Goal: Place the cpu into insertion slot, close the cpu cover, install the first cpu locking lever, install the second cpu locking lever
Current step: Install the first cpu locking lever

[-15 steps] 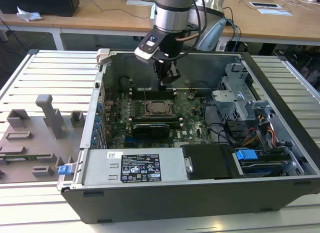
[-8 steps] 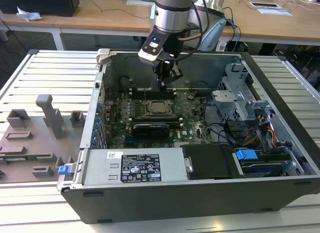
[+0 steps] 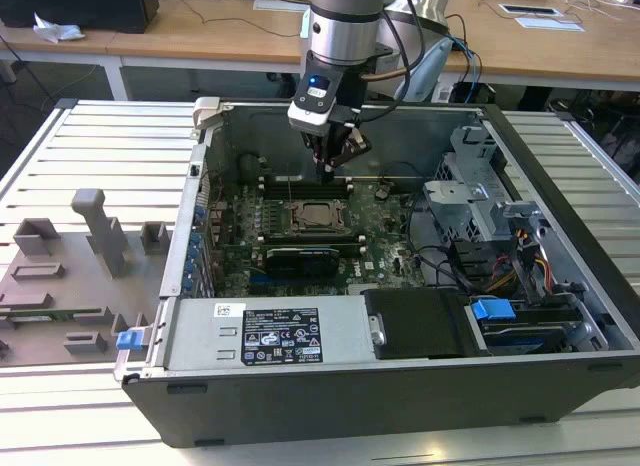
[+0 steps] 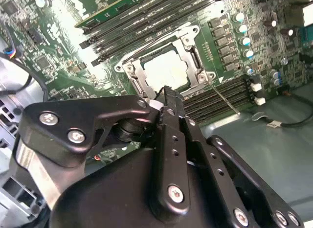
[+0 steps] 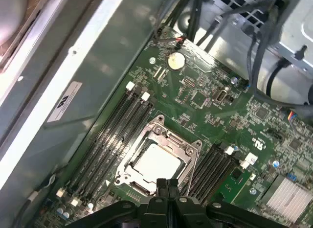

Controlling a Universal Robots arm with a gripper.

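The cpu (image 3: 315, 215) lies flat in the socket on the green motherboard, its pale top showing in both wrist views (image 4: 166, 71) (image 5: 157, 162). The silvery cpu cover (image 4: 188, 54) (image 5: 171, 135) lies down around it as a frame. One thin locking lever (image 4: 224, 98) (image 5: 193, 170) sticks out at an angle beside the socket, toward the memory slots. My gripper (image 3: 328, 166) (image 4: 166, 93) (image 5: 167, 183) hovers just above the socket's edge. Its black fingertips are pressed together, shut on nothing.
Black memory slots (image 5: 115, 135) flank the socket on both sides. A grey power supply (image 3: 270, 336) with a white label fills the case front. A drive cage and cables (image 3: 500, 246) stand at the exterior view's right. Grey fixtures (image 3: 100, 231) sit on the slatted table.
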